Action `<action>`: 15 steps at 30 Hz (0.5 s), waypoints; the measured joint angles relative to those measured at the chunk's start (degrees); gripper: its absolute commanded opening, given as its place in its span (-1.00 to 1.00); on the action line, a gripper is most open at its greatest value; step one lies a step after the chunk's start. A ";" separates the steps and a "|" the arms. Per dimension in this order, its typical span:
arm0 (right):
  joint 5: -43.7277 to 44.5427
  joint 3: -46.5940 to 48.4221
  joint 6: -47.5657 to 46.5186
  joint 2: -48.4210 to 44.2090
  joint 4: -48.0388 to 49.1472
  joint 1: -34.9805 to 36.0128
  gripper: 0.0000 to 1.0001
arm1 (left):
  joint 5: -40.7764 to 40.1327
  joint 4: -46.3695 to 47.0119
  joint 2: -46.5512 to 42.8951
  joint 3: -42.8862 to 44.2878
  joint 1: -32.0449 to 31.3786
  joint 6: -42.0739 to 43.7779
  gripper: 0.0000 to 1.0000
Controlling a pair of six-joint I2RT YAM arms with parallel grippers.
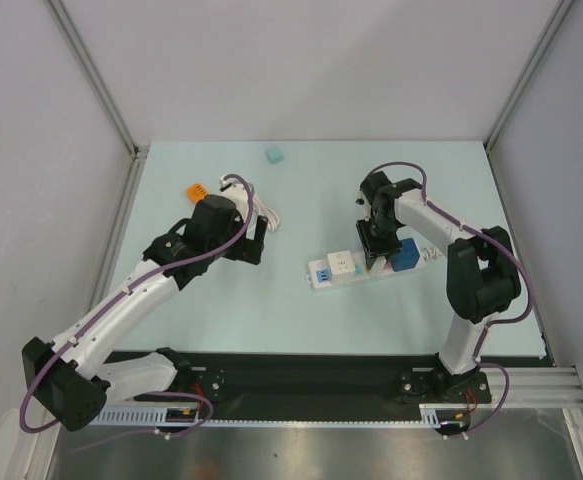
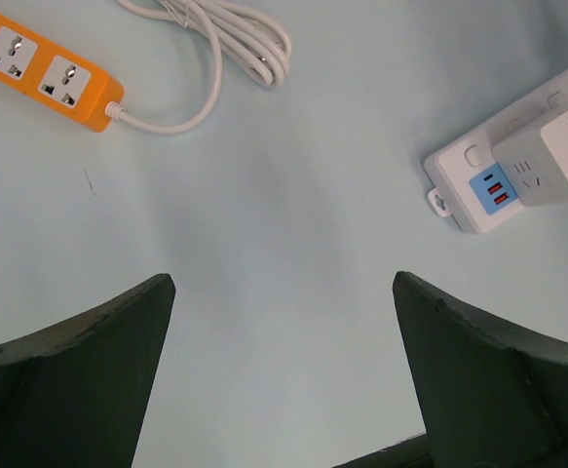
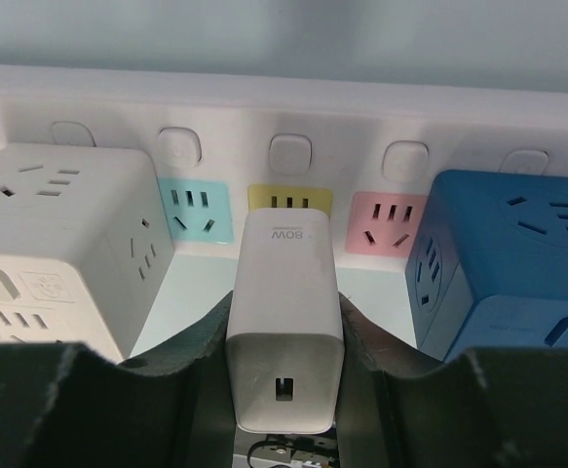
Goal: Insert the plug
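While the right gripper (image 1: 376, 252) hangs over the white strip (image 1: 356, 272), seen from overhead it sits between a white cube (image 1: 340, 265) and a blue cube (image 1: 407, 256), both plugged into that strip. The left gripper (image 1: 254, 240) is well apart from it, near an orange strip (image 1: 197, 192) and a coiled cable (image 1: 269, 215). A small teal block (image 1: 274, 154) lies toward the far edge of the pale green table (image 1: 271, 320), with grey walls (image 1: 31, 120) around.

From the left wrist, the fingers (image 2: 89, 370) stand wide apart with nothing between them, above bare table; the orange strip is at top left, the white strip at right.

From the right wrist, the jaws are clamped on the plug (image 3: 285, 292), a white charger, one jaw on each flank. Its front end is at the yellow socket (image 3: 290, 198), between a free teal socket (image 3: 195, 210) and a free pink socket (image 3: 389, 216); whether its pins are in I cannot tell
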 measured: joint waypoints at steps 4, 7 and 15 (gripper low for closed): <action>-0.28 0.42 -0.35 0.44 -0.11 -0.07 -1.00 | 0.00 0.00 0.00 0.00 0.00 0.00 1.00; -0.17 1.03 -0.57 1.36 0.15 -0.17 -1.00 | 0.02 0.00 0.00 0.00 0.00 0.00 1.00; -0.13 2.38 -0.61 3.08 -0.76 -0.31 -1.00 | 0.02 0.00 0.00 0.00 0.00 0.02 1.00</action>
